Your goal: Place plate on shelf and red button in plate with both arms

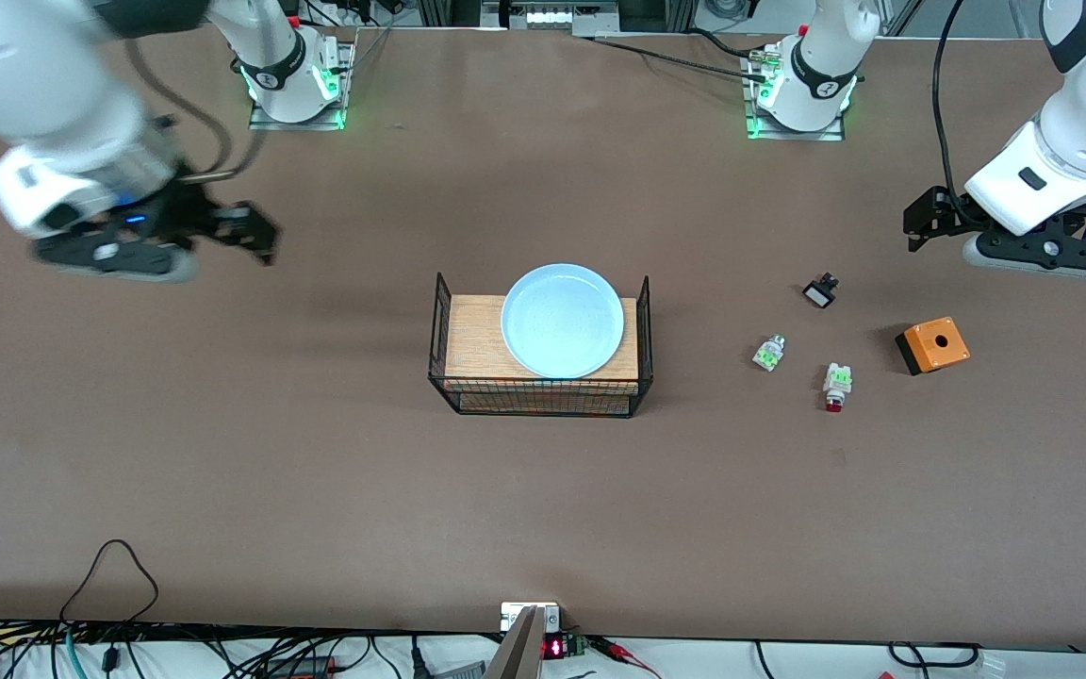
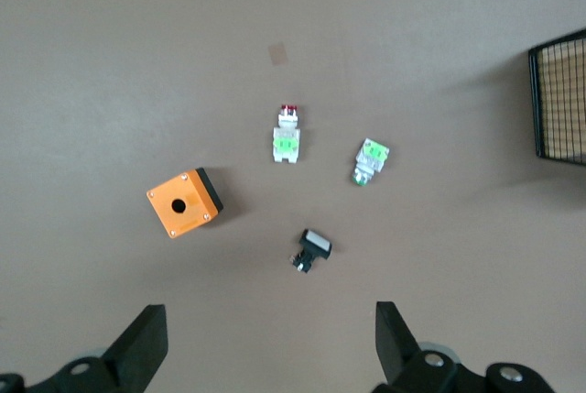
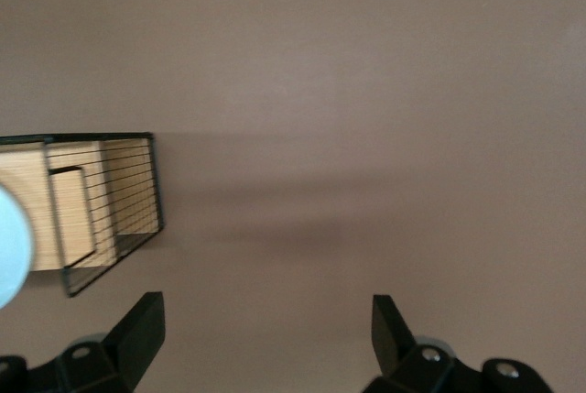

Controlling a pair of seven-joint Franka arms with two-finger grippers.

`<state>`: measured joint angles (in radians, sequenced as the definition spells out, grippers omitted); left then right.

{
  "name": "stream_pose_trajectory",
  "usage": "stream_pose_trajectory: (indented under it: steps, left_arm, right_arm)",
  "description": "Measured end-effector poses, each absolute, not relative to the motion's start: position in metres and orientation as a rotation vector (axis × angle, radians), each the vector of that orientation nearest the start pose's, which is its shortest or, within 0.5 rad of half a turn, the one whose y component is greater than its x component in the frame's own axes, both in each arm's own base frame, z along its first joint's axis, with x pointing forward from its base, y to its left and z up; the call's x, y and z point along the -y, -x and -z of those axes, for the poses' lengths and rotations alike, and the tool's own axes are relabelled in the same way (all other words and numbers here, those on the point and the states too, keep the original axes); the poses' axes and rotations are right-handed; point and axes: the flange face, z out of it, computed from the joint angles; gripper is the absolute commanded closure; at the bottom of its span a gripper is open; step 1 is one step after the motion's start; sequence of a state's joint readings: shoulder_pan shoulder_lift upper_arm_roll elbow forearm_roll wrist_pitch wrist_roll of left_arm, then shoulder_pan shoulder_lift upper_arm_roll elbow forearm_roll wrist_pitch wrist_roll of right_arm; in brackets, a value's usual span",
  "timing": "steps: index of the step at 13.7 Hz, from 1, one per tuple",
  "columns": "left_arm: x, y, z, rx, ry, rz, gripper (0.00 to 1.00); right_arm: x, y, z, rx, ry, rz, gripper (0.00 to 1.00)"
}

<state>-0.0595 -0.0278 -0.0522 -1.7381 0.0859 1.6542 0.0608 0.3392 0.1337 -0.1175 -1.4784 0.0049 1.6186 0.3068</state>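
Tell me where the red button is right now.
The red button lies on the table toward the left arm's end, between the white-green part and the orange box, slightly nearer the front camera than both.

Three cameras: one high front view, one on each wrist.
Front view looks steeply down from across the table [image 1: 317, 490] at the arm bases, taking in the whole top. Left wrist view looks straight down from well above the small parts, orange box [image 2: 184, 203] included, past its spread fingers [image 2: 142, 347]. Right wrist view looks down on mostly bare tabletop. All three views share the wire basket [image 1: 539, 401] [image 2: 558, 100] [image 3: 101, 201].
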Motion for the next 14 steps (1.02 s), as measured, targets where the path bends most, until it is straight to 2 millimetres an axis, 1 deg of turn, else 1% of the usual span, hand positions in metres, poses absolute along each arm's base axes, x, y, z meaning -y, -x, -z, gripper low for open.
stream_pose_trajectory:
  steps: [2,3,5,6,7,8,11,13,14]
  left_arm:
    - [0.057,-0.544,-0.567,-0.326,3.035,-0.097,0.00]
    - [0.058,-0.544,-0.566,-0.333,3.034,-0.100,0.00]
    - [0.054,-0.547,-0.562,-0.327,3.035,-0.111,0.00]
    - [0.051,-0.548,-0.560,-0.326,3.035,-0.117,0.00]
    - [0.050,-0.550,-0.555,-0.329,3.035,-0.130,0.00]
    - [0.049,-0.553,-0.548,-0.331,3.035,-0.150,0.00]
    - [0.050,-0.568,-0.522,-0.334,3.034,-0.214,0.00]
    - [0.052,-0.581,-0.499,-0.340,3.032,-0.267,0.00]
    - [0.053,-0.588,-0.482,-0.346,3.030,-0.297,0.00]
  right_arm:
    - [-0.084,-0.593,-0.594,-0.133,3.150,0.001,0.00]
    - [-0.062,-0.595,-0.591,-0.141,3.151,-0.016,0.00]
    - [-0.022,-0.596,-0.586,-0.094,3.153,-0.046,0.00]
    - [-0.007,-0.596,-0.584,-0.059,3.153,-0.055,0.00]
    - [0.002,-0.595,-0.582,-0.042,3.152,-0.072,0.00]
    - [0.005,-0.593,-0.580,-0.036,3.154,-0.104,0.00]
    - [-0.001,-0.586,-0.573,-0.012,3.162,-0.140,0.00]
    - [0.000,-0.578,-0.570,-0.011,3.160,-0.119,0.00]
    - [0.001,-0.575,-0.571,-0.011,3.159,-0.103,0.00]
